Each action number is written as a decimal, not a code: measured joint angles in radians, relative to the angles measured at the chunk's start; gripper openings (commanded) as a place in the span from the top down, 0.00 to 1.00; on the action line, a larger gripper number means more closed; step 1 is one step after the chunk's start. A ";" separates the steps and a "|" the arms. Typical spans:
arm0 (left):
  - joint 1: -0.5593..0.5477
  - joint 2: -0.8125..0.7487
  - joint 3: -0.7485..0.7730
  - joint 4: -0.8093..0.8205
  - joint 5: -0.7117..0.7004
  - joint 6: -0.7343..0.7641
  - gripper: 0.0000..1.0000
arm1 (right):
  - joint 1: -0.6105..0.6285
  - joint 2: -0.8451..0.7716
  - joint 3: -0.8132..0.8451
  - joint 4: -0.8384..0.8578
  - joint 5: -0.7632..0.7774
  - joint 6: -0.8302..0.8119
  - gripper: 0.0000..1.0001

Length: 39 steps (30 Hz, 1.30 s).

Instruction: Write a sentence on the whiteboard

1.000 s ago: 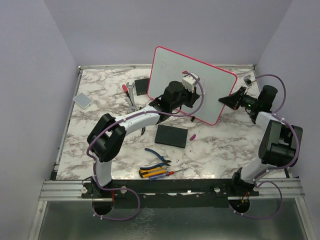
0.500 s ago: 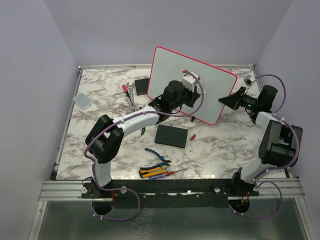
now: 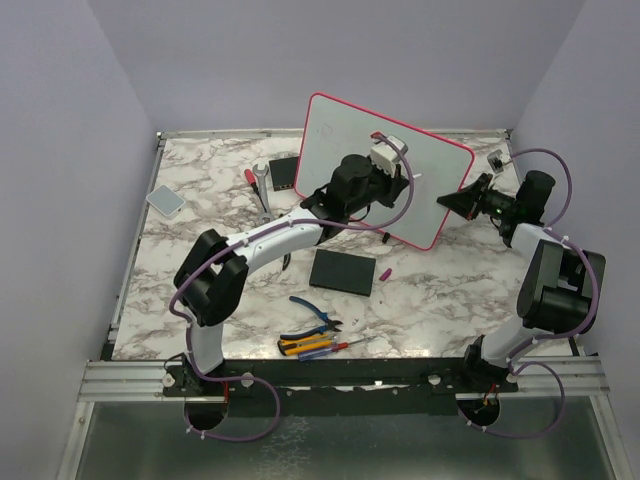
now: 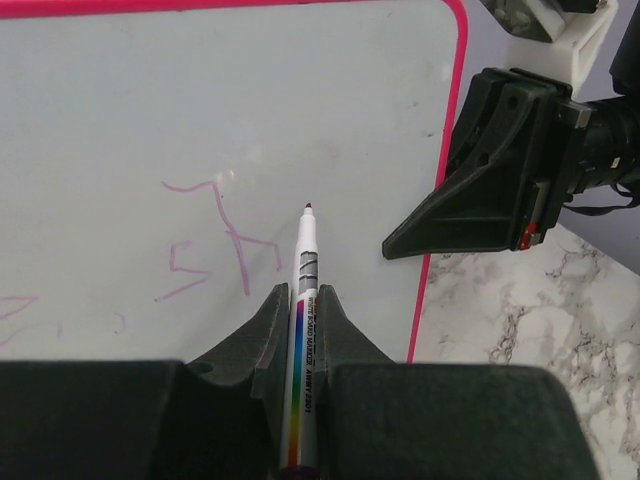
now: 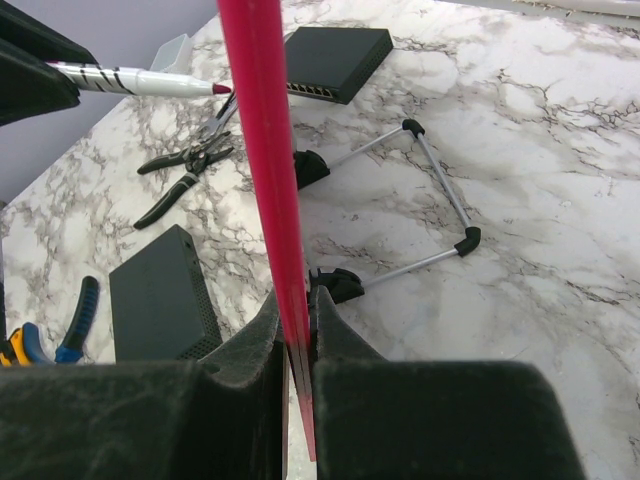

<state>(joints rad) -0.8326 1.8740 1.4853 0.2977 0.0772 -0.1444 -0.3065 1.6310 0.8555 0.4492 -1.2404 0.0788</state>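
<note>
Right pincer (image 5: 295, 305) is clamped on the pink-red frame of the big pale whiteboard (image 3: 340, 130), steadying it where it stands propped on the marbled desk (image 3: 440, 290), while left pincer (image 4: 300, 297) pinches a white rainbow-striped marker (image 4: 303, 262), tip poised beside the faint pink sentence (image 4: 215, 240) for the next stroke.

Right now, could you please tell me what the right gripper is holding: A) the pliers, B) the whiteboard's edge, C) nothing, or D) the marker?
B: the right gripper is shut on the pink edge of the whiteboard, while the marker sits in the left gripper.
</note>
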 measured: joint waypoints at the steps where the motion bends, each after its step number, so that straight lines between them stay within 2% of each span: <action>1: 0.000 0.003 0.000 0.000 0.000 0.000 1.00 | 0.000 0.000 0.000 0.000 0.000 0.000 0.99; 39: -0.007 0.039 -0.061 -0.010 -0.002 0.014 1.00 | 0.000 0.000 0.000 0.000 0.000 0.000 0.99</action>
<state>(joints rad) -0.8398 1.9133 1.4246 0.2882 0.0757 -0.1307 -0.3065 1.6310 0.8555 0.4492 -1.2400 0.0788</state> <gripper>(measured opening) 0.113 0.076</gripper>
